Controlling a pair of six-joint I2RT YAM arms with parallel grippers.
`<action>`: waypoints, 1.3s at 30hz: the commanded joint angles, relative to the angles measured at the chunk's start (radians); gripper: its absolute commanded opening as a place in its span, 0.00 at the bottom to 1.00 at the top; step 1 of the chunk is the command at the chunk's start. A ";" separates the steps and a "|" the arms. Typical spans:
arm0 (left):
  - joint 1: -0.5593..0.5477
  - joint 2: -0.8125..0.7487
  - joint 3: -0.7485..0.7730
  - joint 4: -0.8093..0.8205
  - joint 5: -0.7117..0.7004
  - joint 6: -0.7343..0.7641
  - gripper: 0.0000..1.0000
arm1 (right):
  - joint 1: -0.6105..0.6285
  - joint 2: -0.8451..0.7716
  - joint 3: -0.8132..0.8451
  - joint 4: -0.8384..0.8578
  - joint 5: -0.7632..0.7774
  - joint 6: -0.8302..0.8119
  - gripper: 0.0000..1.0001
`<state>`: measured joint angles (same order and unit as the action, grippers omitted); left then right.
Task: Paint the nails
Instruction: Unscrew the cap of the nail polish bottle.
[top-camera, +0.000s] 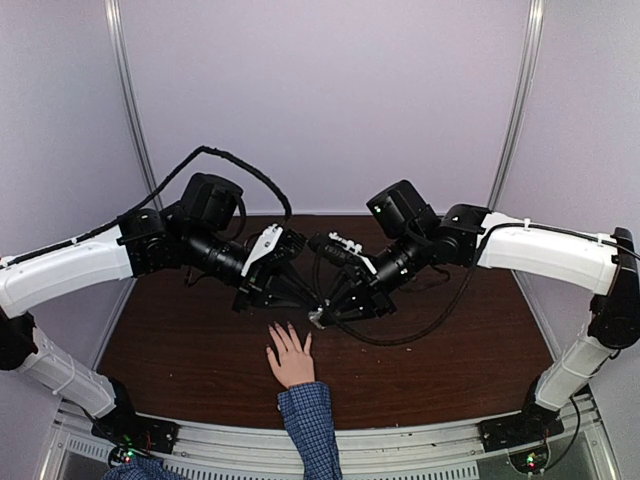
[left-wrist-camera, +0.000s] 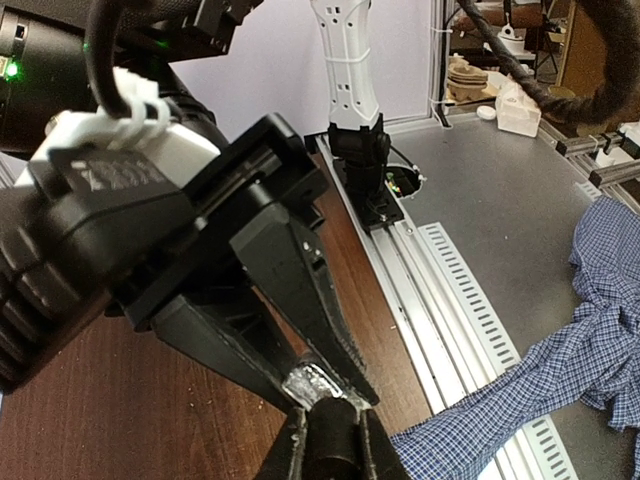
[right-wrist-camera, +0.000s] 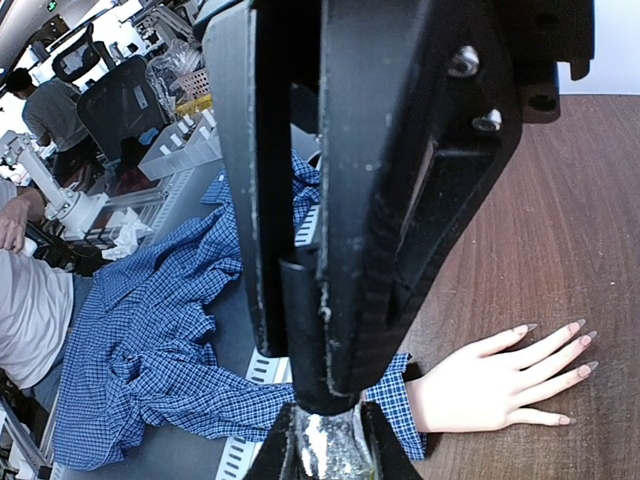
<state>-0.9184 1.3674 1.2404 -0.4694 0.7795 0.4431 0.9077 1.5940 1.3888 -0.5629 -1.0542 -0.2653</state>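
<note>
A light-skinned hand lies flat on the dark wooden table, fingers spread, with a blue checked cuff. Its nails look dark-tipped and point away from the arms' bases. Just beyond the fingertips both grippers meet. My right gripper is shut on a small silvery-looking polish bottle. My left gripper is shut on the bottle's black cap, right above the bottle. In the top view the bottle hangs high above the table, right of the fingertips.
The brown table is bounded by a metal rail at the near edge and pale walls behind. A blue checked shirt lies heaped off the table's near side. The right arm's base stands at the table corner.
</note>
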 joint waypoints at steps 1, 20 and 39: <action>-0.009 0.000 0.024 0.015 -0.026 -0.028 0.08 | -0.001 -0.025 0.013 0.037 0.046 -0.004 0.00; -0.009 -0.001 0.034 0.118 -0.207 -0.209 0.00 | 0.013 -0.161 -0.122 0.202 0.524 0.051 0.00; 0.004 0.029 0.055 0.170 -0.239 -0.356 0.01 | 0.026 -0.190 -0.143 0.256 0.655 0.067 0.00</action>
<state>-0.9154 1.3857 1.2575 -0.3408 0.5289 0.1555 0.9482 1.4391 1.2644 -0.3645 -0.5011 -0.2531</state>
